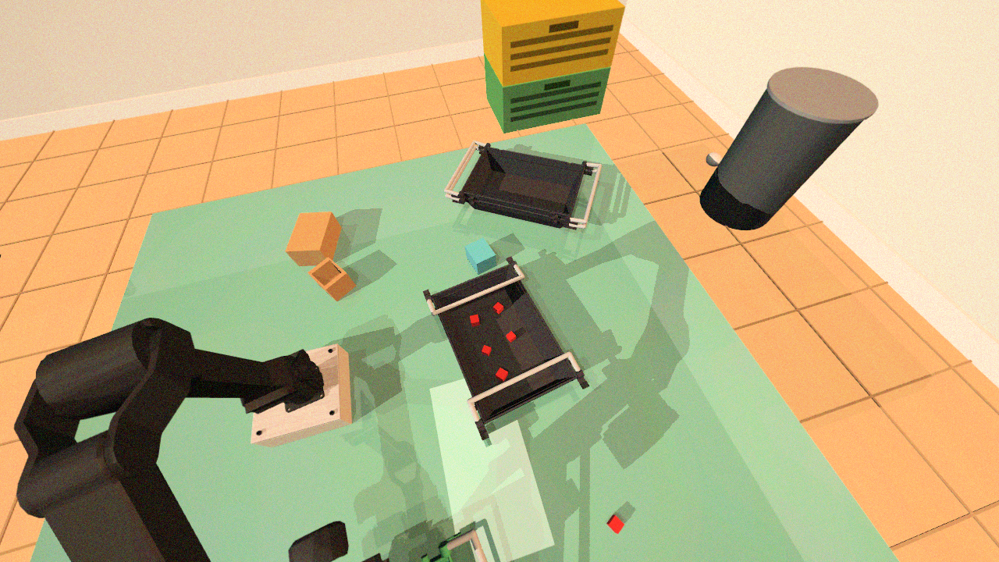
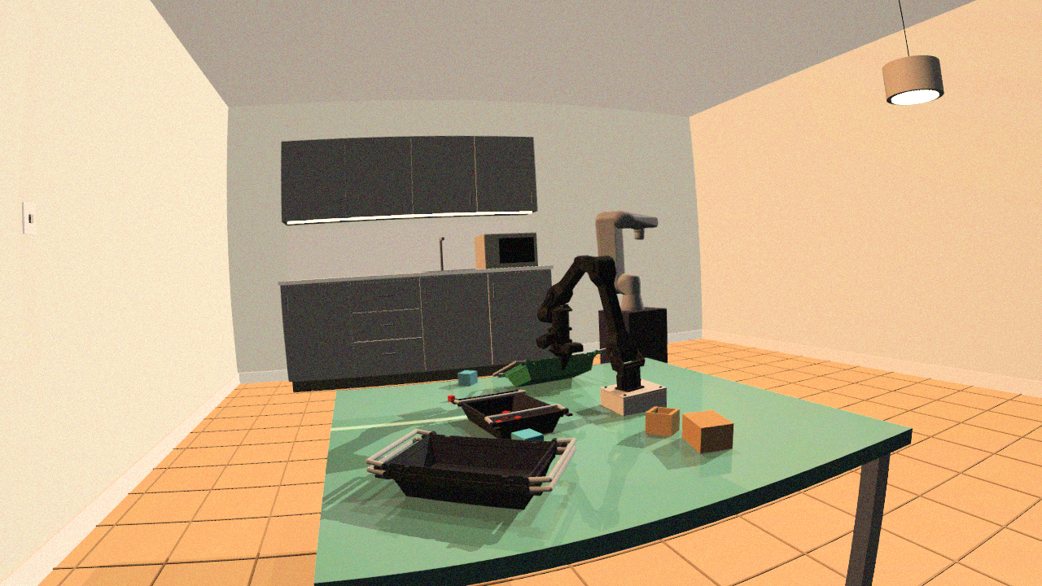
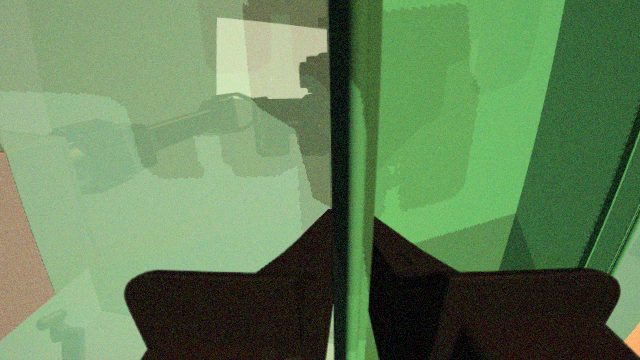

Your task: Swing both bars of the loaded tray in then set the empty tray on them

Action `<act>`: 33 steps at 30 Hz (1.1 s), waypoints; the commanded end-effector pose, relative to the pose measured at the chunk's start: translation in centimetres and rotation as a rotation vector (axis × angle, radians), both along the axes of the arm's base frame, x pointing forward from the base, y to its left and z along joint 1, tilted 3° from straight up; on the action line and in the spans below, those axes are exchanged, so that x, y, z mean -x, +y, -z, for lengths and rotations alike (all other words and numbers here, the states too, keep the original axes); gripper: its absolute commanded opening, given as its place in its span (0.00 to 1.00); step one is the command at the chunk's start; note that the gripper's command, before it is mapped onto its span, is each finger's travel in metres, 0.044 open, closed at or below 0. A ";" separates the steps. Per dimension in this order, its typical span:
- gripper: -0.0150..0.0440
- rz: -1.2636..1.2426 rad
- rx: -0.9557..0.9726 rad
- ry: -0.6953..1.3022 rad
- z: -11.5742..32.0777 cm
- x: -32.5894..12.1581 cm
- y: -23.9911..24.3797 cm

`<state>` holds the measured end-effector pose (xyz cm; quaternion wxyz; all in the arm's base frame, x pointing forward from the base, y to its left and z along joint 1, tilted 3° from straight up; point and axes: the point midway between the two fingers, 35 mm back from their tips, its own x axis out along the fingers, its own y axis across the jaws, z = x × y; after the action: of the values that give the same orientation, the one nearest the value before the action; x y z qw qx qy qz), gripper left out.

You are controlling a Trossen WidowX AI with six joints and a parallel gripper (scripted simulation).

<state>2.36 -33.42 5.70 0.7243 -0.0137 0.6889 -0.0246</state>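
Observation:
The loaded black tray [image 1: 539, 321] [image 2: 540, 423] holds several red blocks [image 1: 488, 345]. One wire bar [image 1: 481, 292] crosses its top near the far end, the other bar [image 1: 524, 378] near the closer end. An empty green tray [image 2: 549, 369] [image 3: 357, 200] stands on the far side of the loaded tray in the exterior view. It looks tilted there, left end lower. Only a corner shows in the top view. My gripper [image 3: 346, 218] [image 2: 565, 363] is shut on one side wall of the green tray. Whether the tray still touches the table is unclear.
Another empty black tray [image 1: 517, 209] [image 2: 466, 484], bars swung out, stands beyond a blue block [image 1: 480, 256]. A second blue block [image 2: 467, 377] stands near the green tray. A loose red block [image 1: 615, 524] [image 2: 451, 398], an orange block [image 1: 312, 237] and an orange open box [image 1: 338, 282] are on the table.

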 end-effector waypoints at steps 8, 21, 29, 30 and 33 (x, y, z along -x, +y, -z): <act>0.25 -0.003 -0.016 0.000 -2.7 0.1 0.6; 0.25 -0.003 -0.015 0.000 -9.0 0.4 0.3; 0.25 -0.003 -0.016 0.000 -12.0 0.6 0.7; 0.25 -0.003 -0.016 0.000 -12.0 0.6 0.7; 0.25 -0.003 -0.016 0.000 -12.0 0.6 0.7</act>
<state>1.83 -32.41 16.49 0.7247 0.0056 0.6890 -0.0072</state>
